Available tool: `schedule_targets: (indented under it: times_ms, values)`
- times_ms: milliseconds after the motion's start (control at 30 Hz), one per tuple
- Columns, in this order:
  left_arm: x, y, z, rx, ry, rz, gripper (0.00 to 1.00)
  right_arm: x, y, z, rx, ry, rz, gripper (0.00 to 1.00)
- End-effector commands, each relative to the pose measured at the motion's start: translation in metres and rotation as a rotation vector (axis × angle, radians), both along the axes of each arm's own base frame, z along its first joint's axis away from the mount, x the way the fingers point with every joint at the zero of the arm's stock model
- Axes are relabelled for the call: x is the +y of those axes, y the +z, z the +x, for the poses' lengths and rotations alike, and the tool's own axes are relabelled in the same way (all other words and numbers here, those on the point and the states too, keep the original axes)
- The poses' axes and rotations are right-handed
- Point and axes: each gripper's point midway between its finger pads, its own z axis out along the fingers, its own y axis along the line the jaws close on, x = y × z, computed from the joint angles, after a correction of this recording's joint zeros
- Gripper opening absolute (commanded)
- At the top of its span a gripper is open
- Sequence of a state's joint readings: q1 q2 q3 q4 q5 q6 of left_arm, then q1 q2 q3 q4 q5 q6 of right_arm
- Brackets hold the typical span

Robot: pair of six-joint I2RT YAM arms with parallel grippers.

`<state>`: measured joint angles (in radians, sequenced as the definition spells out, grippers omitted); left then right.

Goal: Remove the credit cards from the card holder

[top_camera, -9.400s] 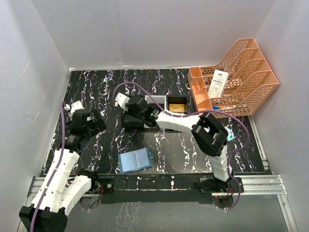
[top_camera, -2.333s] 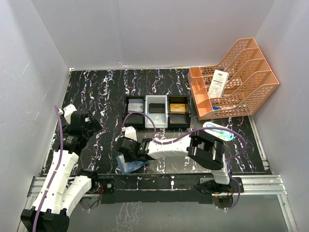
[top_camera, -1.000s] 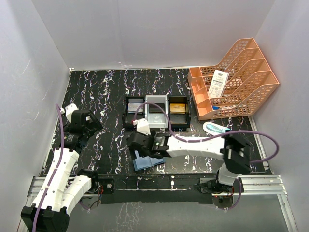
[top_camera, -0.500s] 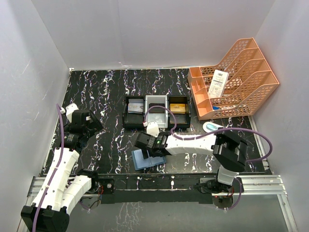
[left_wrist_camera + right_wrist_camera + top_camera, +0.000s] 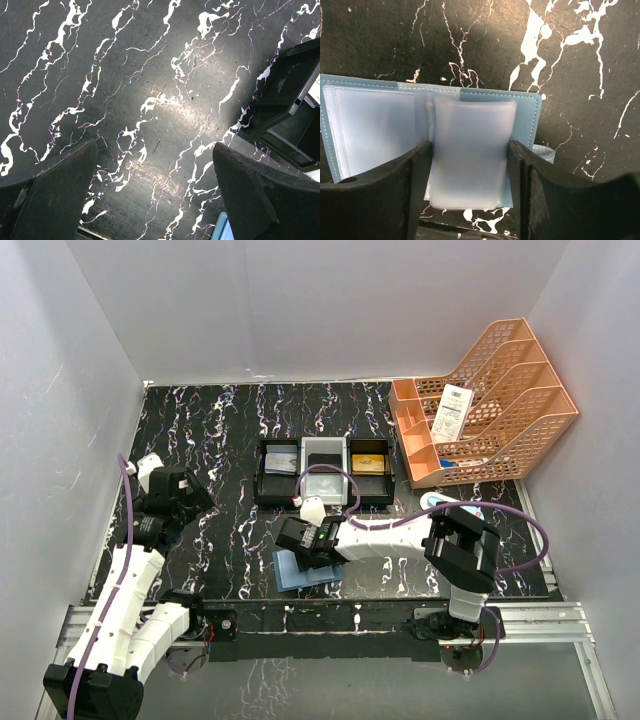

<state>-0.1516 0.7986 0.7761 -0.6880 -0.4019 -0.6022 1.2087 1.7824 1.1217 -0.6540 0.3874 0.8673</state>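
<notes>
The teal-blue card holder (image 5: 292, 576) lies open on the table near the front edge. My right gripper (image 5: 303, 543) hangs right over it. In the right wrist view the card holder (image 5: 370, 125) shows its pale clear pockets. One loose pocket leaf (image 5: 472, 120) stands between the fingers of the right gripper (image 5: 470, 145), which press on both its side edges. Credit cards lie in the black-and-white tray (image 5: 262, 472): a greyish one (image 5: 281, 466), a black one (image 5: 322, 462) and a gold one (image 5: 368, 464). My left gripper (image 5: 185, 495) is open over bare table (image 5: 155, 150).
An orange file rack (image 5: 490, 400) with a white barcoded slip (image 5: 452, 412) stands at the back right. A white-and-light-blue oval case (image 5: 445, 505) lies right of the tray. The tray's corner (image 5: 290, 100) shows at the right of the left wrist view. Walls enclose three sides.
The right gripper's jaws have opened and are now closing on the pocket leaf, and the right arm's elbow has drawn in to the left. The card holder has barely shifted. The left arm has not moved.
</notes>
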Motion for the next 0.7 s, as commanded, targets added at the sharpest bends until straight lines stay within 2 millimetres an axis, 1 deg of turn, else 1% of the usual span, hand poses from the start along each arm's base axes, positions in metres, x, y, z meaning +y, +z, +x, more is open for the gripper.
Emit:
schedule_targets:
  times_ms: [0,100,200,267,333,433,467,533,600,667]
  values:
    - [0.001,0.009,0.004,-0.021,-0.002,0.002,0.99,-0.003,-0.031,-0.012,0.063,-0.009,-0.049,0.51]
    - [0.001,0.009,0.004,-0.023,-0.003,0.0,0.99,0.002,-0.024,-0.009,0.029,-0.006,-0.059,0.44]
    - [0.001,0.008,0.005,-0.022,-0.003,0.0,0.99,0.009,-0.013,-0.004,-0.007,-0.007,-0.054,0.41]
    - [0.0,0.008,0.004,-0.021,-0.004,0.0,0.99,0.014,-0.004,-0.001,-0.02,-0.003,-0.036,0.43]
    - [0.0,0.008,0.004,-0.019,-0.008,0.0,0.99,0.021,0.01,0.003,-0.042,-0.001,0.0,0.52]
    - [-0.002,0.008,0.005,-0.02,-0.016,-0.005,0.99,0.031,0.045,0.013,-0.103,0.0,0.089,0.67]
    - [-0.003,0.008,0.006,-0.02,-0.022,-0.008,0.99,0.035,0.069,0.017,-0.137,-0.007,0.15,0.72]
    - [-0.004,0.009,0.007,-0.024,-0.032,-0.013,0.99,0.033,0.098,0.025,-0.185,-0.02,0.22,0.79]
    - [-0.007,0.009,0.008,-0.028,-0.048,-0.018,0.99,0.022,0.123,0.035,-0.24,-0.058,0.271,0.83]
    - [-0.009,0.012,0.009,-0.041,-0.067,-0.025,0.99,0.002,0.145,0.049,-0.311,-0.099,0.3,0.86]
